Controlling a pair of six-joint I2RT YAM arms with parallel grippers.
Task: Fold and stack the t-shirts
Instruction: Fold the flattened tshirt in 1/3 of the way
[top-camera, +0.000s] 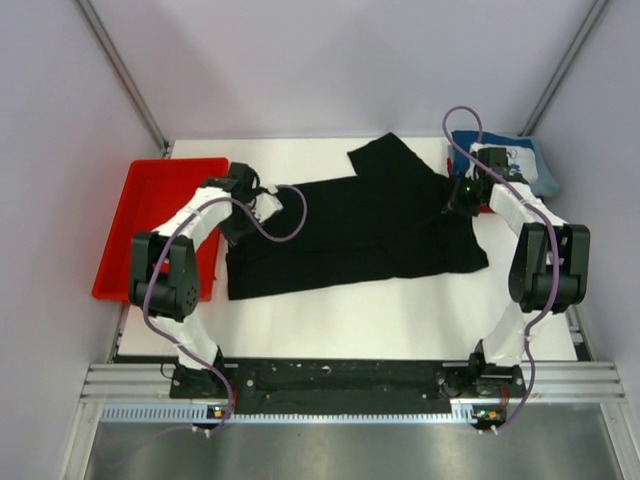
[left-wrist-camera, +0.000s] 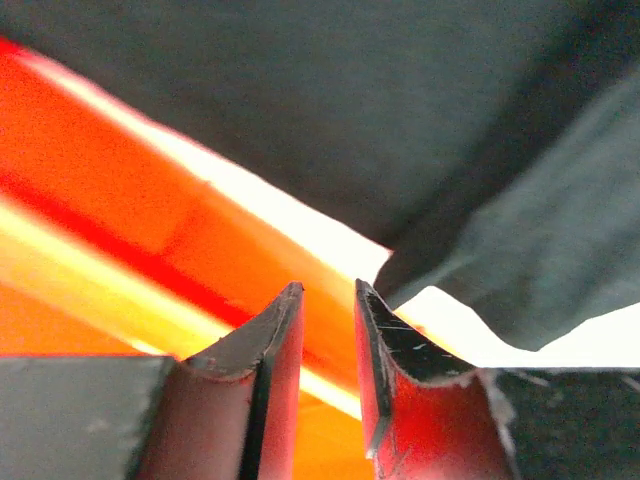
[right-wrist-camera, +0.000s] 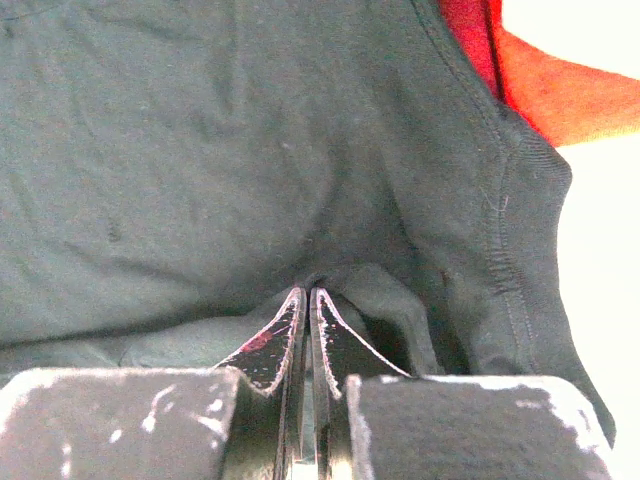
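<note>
You worked inside a booth of plain, pale lilac-grey walls: a back wall (top-camera: 340, 60), a left wall (top-camera: 50, 150) and a right wall (top-camera: 615, 200). Two slim metal struts ran slantwise up the back corners, one on the left (top-camera: 125, 75) and one on the right (top-camera: 565, 70). Your table (top-camera: 400, 320) had a white top, lit bright and even, with only soft shadows. A red tray (top-camera: 140, 200) sat at its left edge. An aluminium rail (top-camera: 120, 380) ran along the near edge, and below it lay a dull grey metal sheet (top-camera: 350, 450).
</note>
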